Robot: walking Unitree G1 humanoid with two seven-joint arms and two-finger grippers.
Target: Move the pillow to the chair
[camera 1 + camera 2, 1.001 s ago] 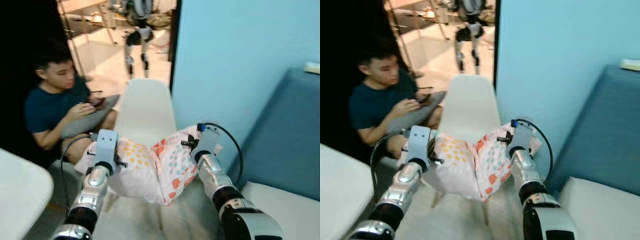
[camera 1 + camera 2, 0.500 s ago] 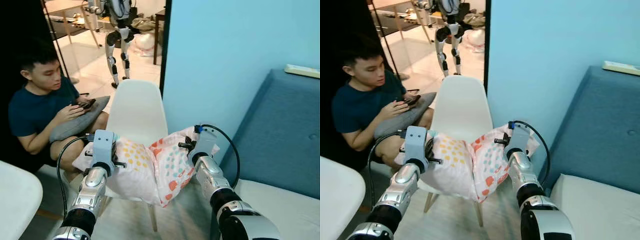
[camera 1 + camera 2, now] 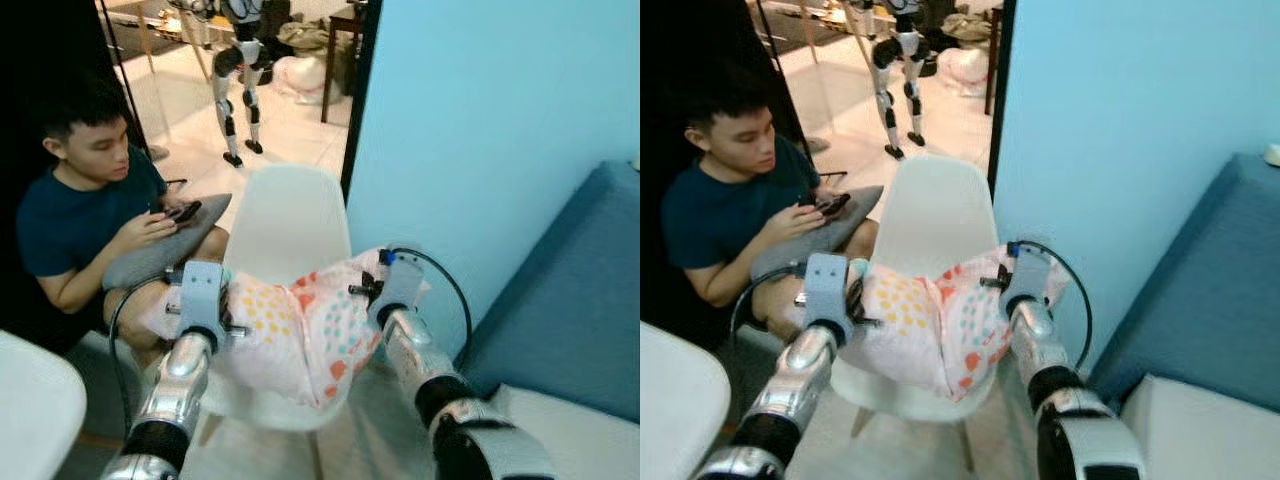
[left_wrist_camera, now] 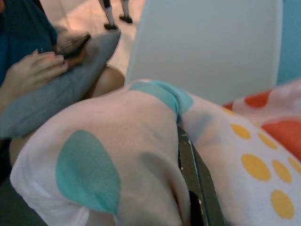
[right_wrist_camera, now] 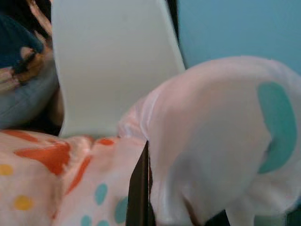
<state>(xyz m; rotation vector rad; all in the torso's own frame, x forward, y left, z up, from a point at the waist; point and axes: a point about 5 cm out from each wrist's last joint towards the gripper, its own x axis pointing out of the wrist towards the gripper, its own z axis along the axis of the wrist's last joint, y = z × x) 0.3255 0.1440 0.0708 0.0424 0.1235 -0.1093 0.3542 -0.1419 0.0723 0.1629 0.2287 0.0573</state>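
the robot is holding the pillow (image 3: 300, 335) between both arms, just above the seat of the white chair (image 3: 285, 225). the pillow's long axis is running side to side, from one gripper across to the other, and its middle is sagging down toward the seat while its two ends are pinched higher. the left gripper (image 3: 205, 300) is clamping the pillow's left end; in the left wrist view a dark finger (image 4: 195, 188) is pressing into a fold of the spotted cloth, so the fingers are closed on the fabric. the right gripper (image 3: 395, 285) is gripping the right end in the same way, with one black finger (image 5: 140, 188) showing against the bunched cover in the right wrist view.

the relation that matters is the pillow to the seat: the chair's backrest is standing directly beyond the pillow, and the seat is lying straight below it, roughly centred between the two arms. neither arm looks nearer than the other. whether the sagging belly is already touching the seat cannot be told. a person (image 3: 85, 210) is sitting near the chair on the left, looking at a phone (image 3: 180, 212), and a blue sofa (image 3: 570, 300) is lying to the right.
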